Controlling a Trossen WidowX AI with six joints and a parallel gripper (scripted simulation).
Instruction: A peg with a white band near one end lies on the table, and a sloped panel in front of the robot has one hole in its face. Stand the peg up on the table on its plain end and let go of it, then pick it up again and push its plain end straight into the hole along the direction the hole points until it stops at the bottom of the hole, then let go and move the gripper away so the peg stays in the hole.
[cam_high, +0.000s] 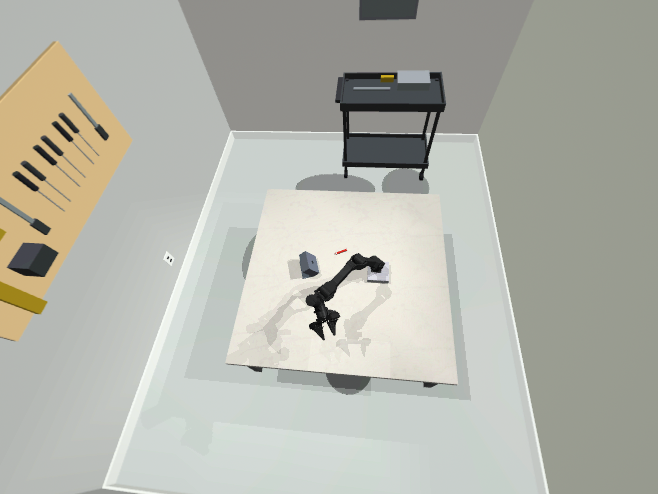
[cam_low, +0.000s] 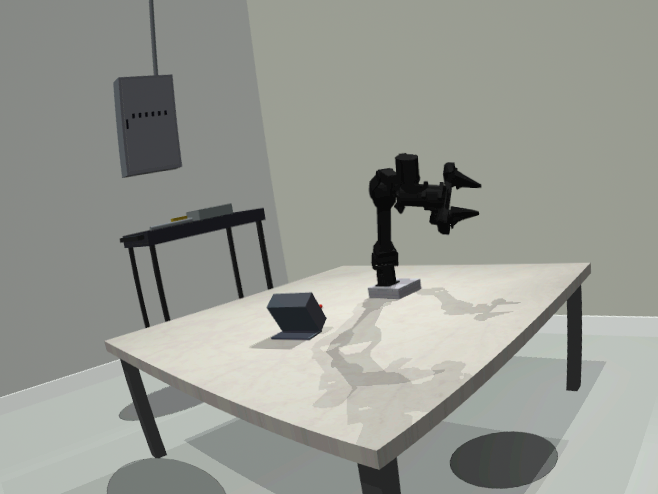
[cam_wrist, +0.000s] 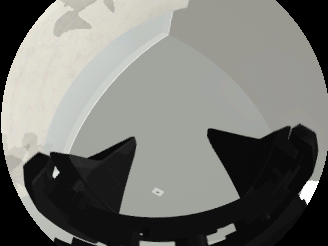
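A small red peg (cam_high: 341, 251) lies flat on the table (cam_high: 403, 228) (cam_low: 212, 345), its whitish end towards the sloped panel. In the exterior view only a red bit of the peg (cam_low: 320, 306) shows past the panel's edge. The blue-grey sloped panel (cam_high: 307, 267) (cam_low: 298, 315) stands on the table, with a small dark hole (cam_high: 312, 262) in its face; the exterior view does not show the hole. My gripper (cam_high: 329, 336) (cam_low: 479, 199) (cam_wrist: 172, 137) is open and empty, high above the table and well away from peg and panel. The wrist view shows neither of them.
The arm's pale base block (cam_high: 378, 279) (cam_low: 393, 290) stands on the table, to the right of the peg in the top view. The raised arm (cam_high: 340, 279) (cam_low: 383, 223) reaches from it. A dark cart (cam_high: 393, 98) (cam_low: 201, 227) stands beyond the table.
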